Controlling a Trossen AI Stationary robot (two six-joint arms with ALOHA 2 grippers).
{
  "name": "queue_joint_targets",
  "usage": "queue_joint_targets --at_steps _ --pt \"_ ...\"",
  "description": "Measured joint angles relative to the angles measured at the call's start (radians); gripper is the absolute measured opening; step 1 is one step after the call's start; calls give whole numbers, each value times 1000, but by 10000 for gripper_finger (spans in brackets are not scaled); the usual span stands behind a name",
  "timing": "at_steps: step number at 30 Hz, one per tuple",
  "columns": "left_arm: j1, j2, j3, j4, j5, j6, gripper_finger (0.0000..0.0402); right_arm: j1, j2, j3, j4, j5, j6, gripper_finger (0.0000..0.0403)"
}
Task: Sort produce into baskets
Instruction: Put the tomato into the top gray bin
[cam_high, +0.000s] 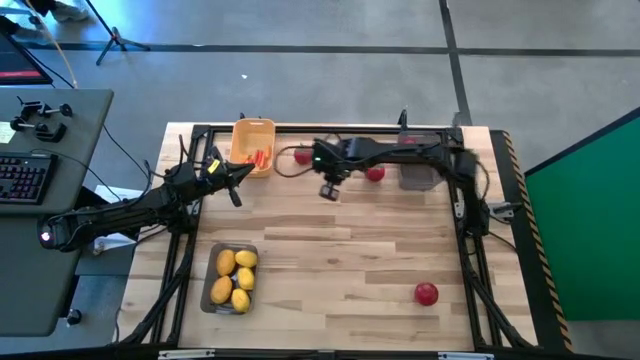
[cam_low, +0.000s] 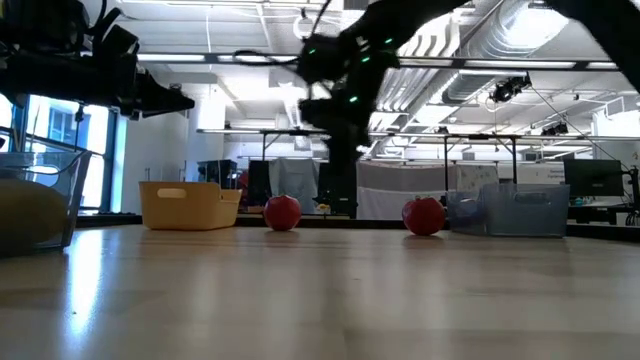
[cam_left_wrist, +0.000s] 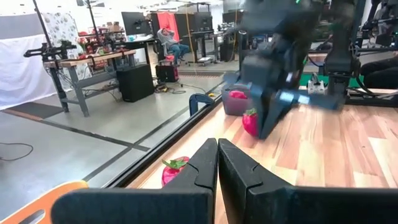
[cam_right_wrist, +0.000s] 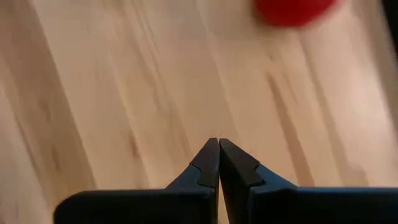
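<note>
High view, left to right. Left gripper (cam_high: 233, 190), left of centre: fingers pressed together on nothing, just beside the yellow-orange basket (cam_high: 253, 131) at upper centre-left, which holds the carrot-like pieces (cam_high: 260, 157), presumably sorted there; grey tray (cam_high: 207, 290) at lower left holds the lemons (cam_high: 233, 277), likewise grouped by kind. Right gripper (cam_high: 329, 191), at centre: jaws shut and empty above bare table (cam_high: 340, 260) (no fruit between the fingers in the wrist view); red fruits (cam_high: 303, 156) and (cam_high: 375, 173) lie loose near it at upper centre, apparently awaiting pickup; second grey tray (cam_high: 418, 176) at upper right holds one red fruit (cam_high: 409, 140); a last red fruit (cam_high: 427, 293) sits well apart at lower right.
</note>
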Motion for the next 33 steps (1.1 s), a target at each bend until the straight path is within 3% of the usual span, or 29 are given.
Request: queue_joint_targets --at_steps 6,11,18,25,28,33 --pt "0 0 0 6 1 33 0 -19 -276 -242 -23 164 37 1" --pt "0 0 0 6 0 33 0 -99 -385 -312 -58 148 115 26" --pt "0 0 0 6 0 33 0 -185 -334 -315 -127 -77 74 148" --pt "0 0 0 6 0 23 0 -252 -302 -315 -172 -99 53 288" --pt "0 0 0 6 0 23 0 -279 -287 -314 -176 -118 44 318" --pt "0 0 0 6 0 15 0 -308 -230 -314 -172 -146 -8 327"
